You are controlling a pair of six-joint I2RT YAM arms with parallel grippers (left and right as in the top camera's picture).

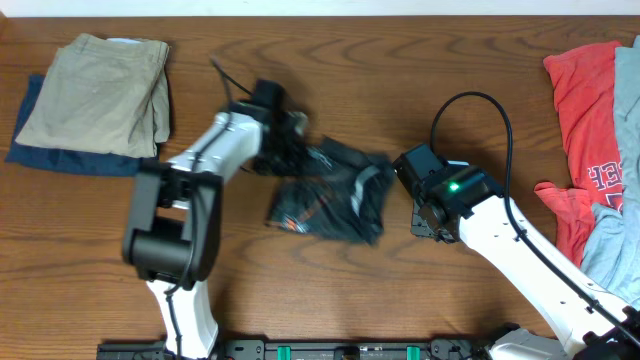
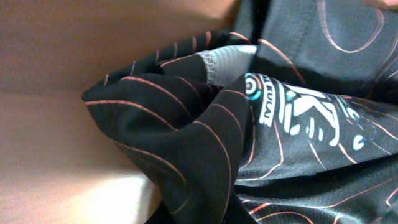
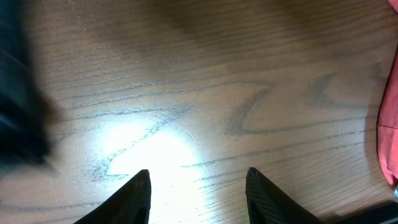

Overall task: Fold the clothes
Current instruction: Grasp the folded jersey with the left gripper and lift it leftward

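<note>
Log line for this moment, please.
jersey: bunched, unfolded, mid-table | left tool: at its upper-left edge, grip unclear | right tool: open over table, by its right edge

Brown wooden table (image 1: 340, 60) with pronounced dark grain, seen from overhead; in the right wrist view a bright patch of reflected light (image 3: 155, 149) lies on the wood. At the far left corner, a folded khaki garment (image 1: 100, 95) rests on a folded navy garment (image 1: 40, 150); along the right edge, a loose heap of red cloth (image 1: 585, 120) and pale blue cloth (image 1: 612, 250); a black rail (image 1: 330, 350) with green fittings runs along the near edge.
</note>
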